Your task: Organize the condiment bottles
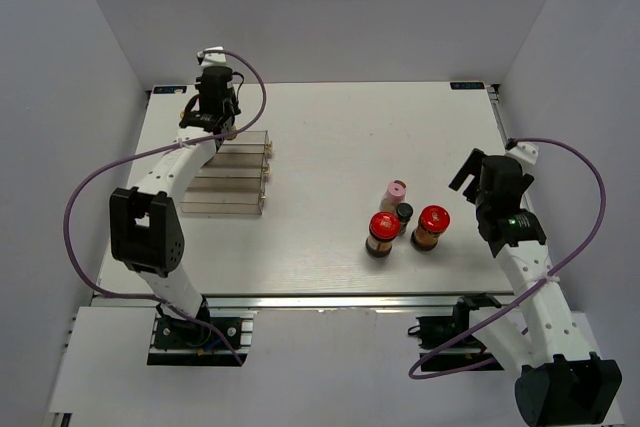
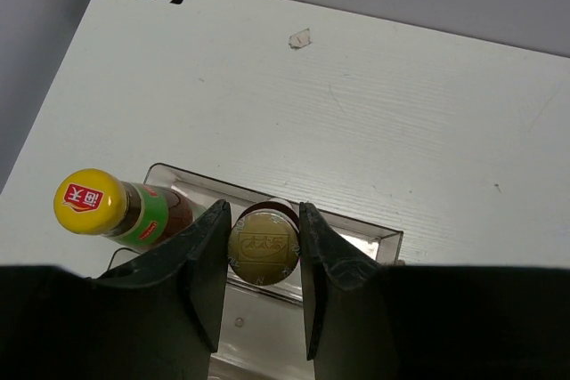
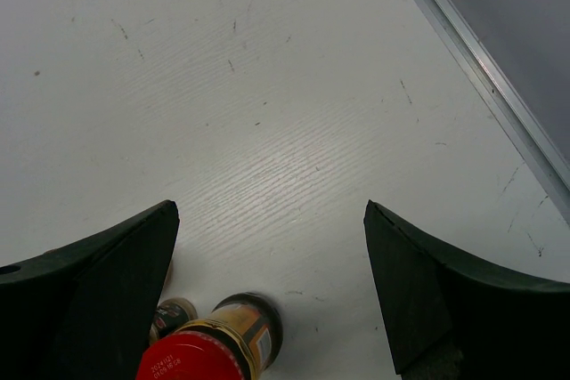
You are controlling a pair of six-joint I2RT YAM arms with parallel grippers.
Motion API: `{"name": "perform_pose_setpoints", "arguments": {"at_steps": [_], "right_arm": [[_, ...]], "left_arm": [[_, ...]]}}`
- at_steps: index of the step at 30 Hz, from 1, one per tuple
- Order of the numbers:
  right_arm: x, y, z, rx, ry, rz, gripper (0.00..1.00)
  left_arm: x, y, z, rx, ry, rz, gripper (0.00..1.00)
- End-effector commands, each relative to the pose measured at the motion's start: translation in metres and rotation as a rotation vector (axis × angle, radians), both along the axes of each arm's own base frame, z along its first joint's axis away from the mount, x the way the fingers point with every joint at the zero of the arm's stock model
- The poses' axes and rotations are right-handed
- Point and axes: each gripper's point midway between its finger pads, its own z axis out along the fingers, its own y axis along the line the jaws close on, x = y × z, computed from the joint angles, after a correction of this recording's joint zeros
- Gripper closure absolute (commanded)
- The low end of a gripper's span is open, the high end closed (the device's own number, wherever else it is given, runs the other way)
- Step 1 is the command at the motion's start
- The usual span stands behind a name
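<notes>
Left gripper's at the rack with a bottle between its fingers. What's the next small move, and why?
Probably lower the left gripper a little: the round gold-capped bottle is still held over the clear plastic rack beside the yellow-capped green-labelled bottle, fingers hugging its cap.

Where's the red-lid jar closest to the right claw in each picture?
Top external: the red-lidded jar is right of centre, the rightmost thing standing on the white table.
Left wrist: not in it.
Right wrist: at the bottom edge, left of middle, cut off by the frame.
Shared landmark: the white table top, which shows in all three views.
</notes>
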Motion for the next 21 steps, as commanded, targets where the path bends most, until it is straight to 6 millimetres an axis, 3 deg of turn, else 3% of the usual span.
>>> {"name": "perform_pose_setpoints", "arguments": {"at_steps": [1, 13, 21], "right_arm": [[0.006, -0.008, 0.01, -0.028, -0.041, -0.029, 0.11], [0.006, -0.008, 0.006, -0.031, -0.032, -0.032, 0.11], [0.008, -0.007, 0.003, -0.029, -0.021, -0.023, 0.11]], "left_arm": [[0.008, 0.008, 0.028, -0.025, -0.078, 0.028, 1.0], [0.018, 0.013, -0.008, -0.064, -0.01, 0.036, 1.0], [0.014, 0.009, -0.037, -0.111, 0.049, 0.047, 1.0]]}}
